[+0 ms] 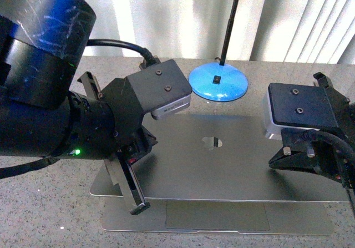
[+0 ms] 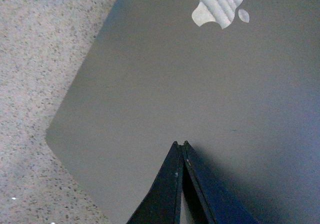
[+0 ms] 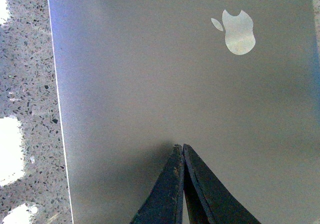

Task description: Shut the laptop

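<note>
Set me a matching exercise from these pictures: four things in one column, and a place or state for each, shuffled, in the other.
Things
1. laptop lid
2. blue base
3. trackpad
4. left pincer

Places or states
A. shut, tips over grey metal
B. round, farthest from the robot
C. grey, lowered most of the way
D. uncovered, nearest the robot

Pairs: 1-C, 2-B, 3-D, 4-A

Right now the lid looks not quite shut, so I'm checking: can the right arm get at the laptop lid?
Likely yes. The right gripper, shut, sits over the bare laptop lid, seemingly touching it, with nothing between. The left gripper is at the other side, out of its way.
</note>
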